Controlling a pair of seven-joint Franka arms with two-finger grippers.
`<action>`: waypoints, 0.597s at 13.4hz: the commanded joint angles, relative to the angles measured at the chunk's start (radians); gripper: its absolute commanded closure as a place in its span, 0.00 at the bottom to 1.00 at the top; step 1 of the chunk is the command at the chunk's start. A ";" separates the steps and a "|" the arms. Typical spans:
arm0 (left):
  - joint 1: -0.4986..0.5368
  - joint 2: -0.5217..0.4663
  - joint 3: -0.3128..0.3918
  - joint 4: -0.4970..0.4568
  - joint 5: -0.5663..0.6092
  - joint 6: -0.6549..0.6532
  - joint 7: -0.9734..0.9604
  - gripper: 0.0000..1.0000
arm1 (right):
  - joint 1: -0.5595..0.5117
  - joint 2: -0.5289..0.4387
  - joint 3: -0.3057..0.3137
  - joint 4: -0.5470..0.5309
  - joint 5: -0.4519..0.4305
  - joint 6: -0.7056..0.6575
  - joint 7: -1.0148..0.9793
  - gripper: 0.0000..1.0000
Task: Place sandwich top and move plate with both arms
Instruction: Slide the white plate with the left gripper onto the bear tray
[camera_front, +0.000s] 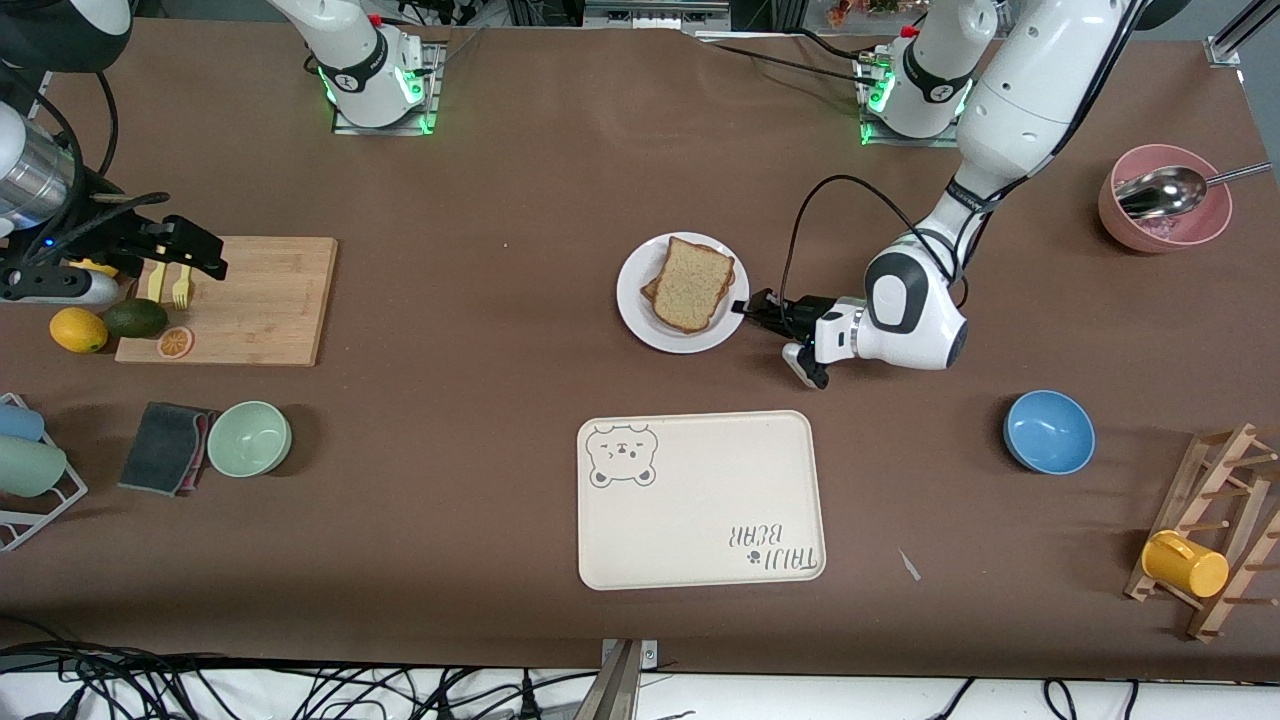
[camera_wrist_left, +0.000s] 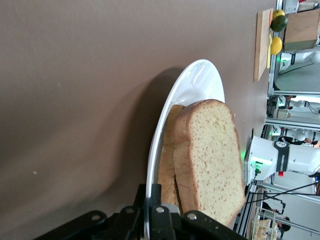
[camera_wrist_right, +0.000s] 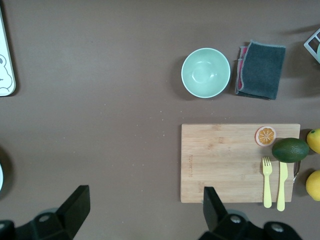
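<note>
The white plate (camera_front: 640, 300) lies mid-table and carries the sandwich top (camera_front: 692, 283), a speckled brown slice lying askew on a second slice. My left gripper (camera_front: 745, 308) is low at the plate's edge toward the left arm's end, shut on the rim. In the left wrist view its jaws (camera_wrist_left: 154, 200) pinch the thin white rim of the plate (camera_wrist_left: 195, 82), with the sandwich top (camera_wrist_left: 212, 155) just past them. My right gripper (camera_front: 190, 250) hangs open and empty over the edge of the wooden cutting board (camera_front: 260, 300); its fingers (camera_wrist_right: 75, 202) stand wide apart.
A cream bear tray (camera_front: 700, 500) lies nearer the front camera than the plate. A blue bowl (camera_front: 1048, 430), a pink bowl with a spoon (camera_front: 1165, 200) and a rack with a yellow cup (camera_front: 1185, 563) are toward the left arm's end. A green bowl (camera_front: 249, 438), cloth (camera_front: 165, 447) and fruit (camera_front: 78, 329) are near the board.
</note>
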 joint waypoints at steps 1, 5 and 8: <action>0.027 -0.031 0.000 0.038 -0.034 -0.054 -0.058 1.00 | 0.006 0.002 0.003 0.032 -0.011 -0.013 -0.002 0.00; 0.061 -0.029 0.000 0.162 -0.033 -0.122 -0.204 1.00 | 0.017 -0.001 0.003 0.035 -0.013 -0.015 -0.003 0.00; 0.086 -0.002 0.002 0.276 -0.037 -0.124 -0.226 1.00 | 0.017 -0.006 0.003 0.049 -0.014 -0.038 -0.003 0.00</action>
